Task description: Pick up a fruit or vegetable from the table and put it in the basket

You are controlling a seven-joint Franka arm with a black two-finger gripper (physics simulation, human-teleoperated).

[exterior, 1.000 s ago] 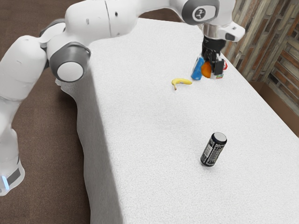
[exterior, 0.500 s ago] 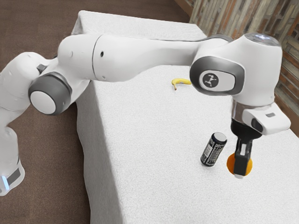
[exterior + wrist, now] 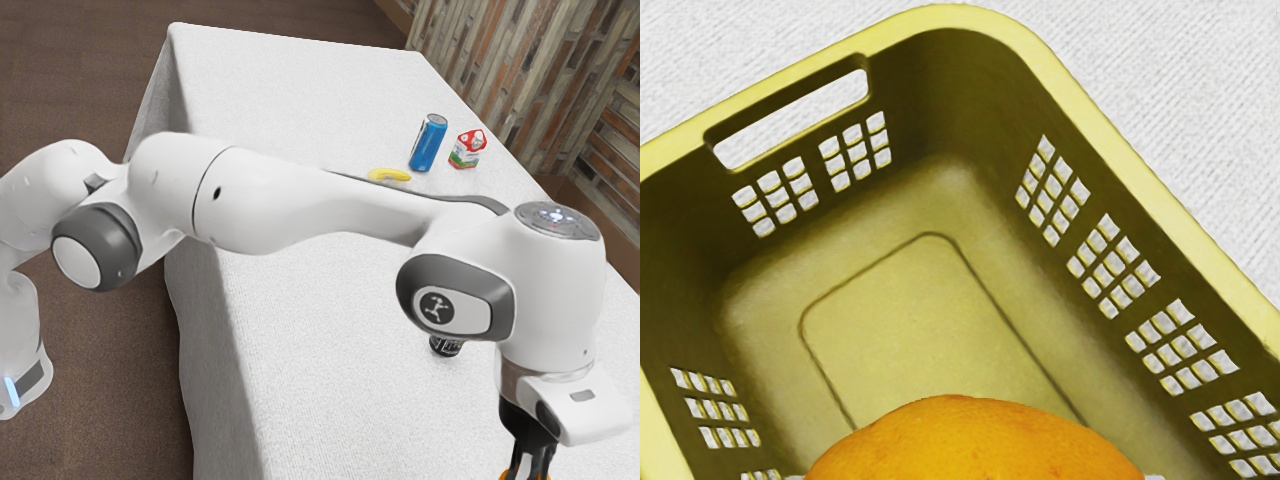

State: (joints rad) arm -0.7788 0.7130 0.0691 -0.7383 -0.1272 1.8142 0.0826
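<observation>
Orange (image 3: 975, 440), partly cut off, is held in the gripper (image 3: 530, 462) above the basket (image 3: 975, 16), room showing between it and one corner. The arm (image 3: 290, 205) hides most of the can (image 3: 446, 347).

Pictured by count, two cans (image 3: 428, 143), one banana (image 3: 390, 175), one carton (image 3: 467, 151), one orange (image 3: 970, 440), one basket (image 3: 950, 18), one arm (image 3: 290, 200), one table (image 3: 300, 90).

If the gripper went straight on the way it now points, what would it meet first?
Probably the basket's floor, with the held orange touching down first; how far below it lies is unclear.
</observation>
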